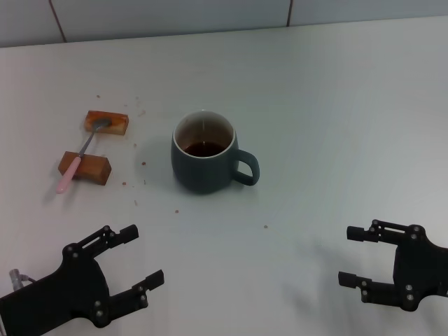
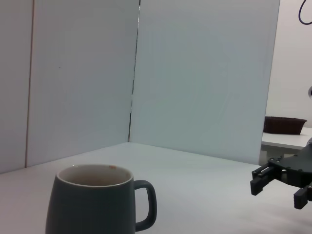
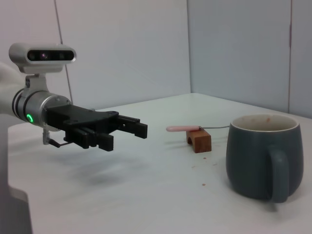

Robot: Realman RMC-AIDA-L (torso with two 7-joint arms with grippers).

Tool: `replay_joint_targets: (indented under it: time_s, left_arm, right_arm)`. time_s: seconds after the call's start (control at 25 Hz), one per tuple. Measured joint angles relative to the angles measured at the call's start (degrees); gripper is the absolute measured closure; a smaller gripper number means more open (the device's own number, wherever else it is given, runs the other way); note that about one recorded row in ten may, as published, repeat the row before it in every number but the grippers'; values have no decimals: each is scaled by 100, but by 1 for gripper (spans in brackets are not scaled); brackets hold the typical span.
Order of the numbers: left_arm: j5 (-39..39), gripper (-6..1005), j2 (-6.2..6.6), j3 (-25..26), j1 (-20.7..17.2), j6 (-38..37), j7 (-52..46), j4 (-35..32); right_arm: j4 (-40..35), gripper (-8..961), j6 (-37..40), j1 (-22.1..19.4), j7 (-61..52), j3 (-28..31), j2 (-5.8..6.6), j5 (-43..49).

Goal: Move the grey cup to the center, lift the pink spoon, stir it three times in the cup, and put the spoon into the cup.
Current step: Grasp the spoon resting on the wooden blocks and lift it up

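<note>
- One grey cup stands upright near the middle of the white table, handle turned toward 3 o'clock, with dark liquid low inside its pale wall.
- Well out from the cup at about 9 o'clock, the pink spoon lies bridged across two wooden blocks: its metal bowl rests on the farther block, its pink handle overhangs the nearer one and points toward 7 o'clock.
- Small crumbs speckle the table between blocks and cup.
- My left gripper hovers low at 7 o'clock from the cup, jaws spread wide and holding nothing; it is the nearer one to the spoon.
- My right gripper waits at 4 o'clock from the cup, jaws likewise wide and empty, well apart from the handle.
- I judge the cup already roughly central, so the spoon lift looks like the next step.
- Risks: the spoon is slim and only propped, so an off-centre pinch could tip it off the blocks or drag a block along.
- Closing too low on the handle could knock the near block.
- Stirring too widely could strike the rim, shift the cup or slop the liquid.
</note>
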State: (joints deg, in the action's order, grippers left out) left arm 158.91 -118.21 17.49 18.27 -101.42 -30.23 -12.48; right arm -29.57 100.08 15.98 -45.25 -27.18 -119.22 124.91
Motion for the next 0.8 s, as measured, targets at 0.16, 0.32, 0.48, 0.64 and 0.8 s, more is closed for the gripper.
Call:
replay_joint_targets:
  time_s: [0.16, 0.32, 0.48, 0.64, 0.8]
  left_arm:
    - [-1, 230, 0, 0, -4, 1, 0, 7]
    - [-2, 230, -6, 0, -5, 0, 0, 7]
    - [-10, 231, -8, 0, -9, 5, 0, 4]
    - [-55, 232, -9, 2, -3, 20, -6, 3]
    - [-277, 232, -6, 64, -34, 21, -323, 24]
  right_arm:
    - [53, 232, -30, 0, 166, 19, -4, -53]
    - [72, 232, -57, -5, 238, 22, -5, -107]
    - [115, 233, -112, -7, 278, 21, -5, -114]
    - [129, 234, -113, -8, 386, 21, -5, -130]
    - [143, 234, -108, -6, 394, 20, -6, -145]
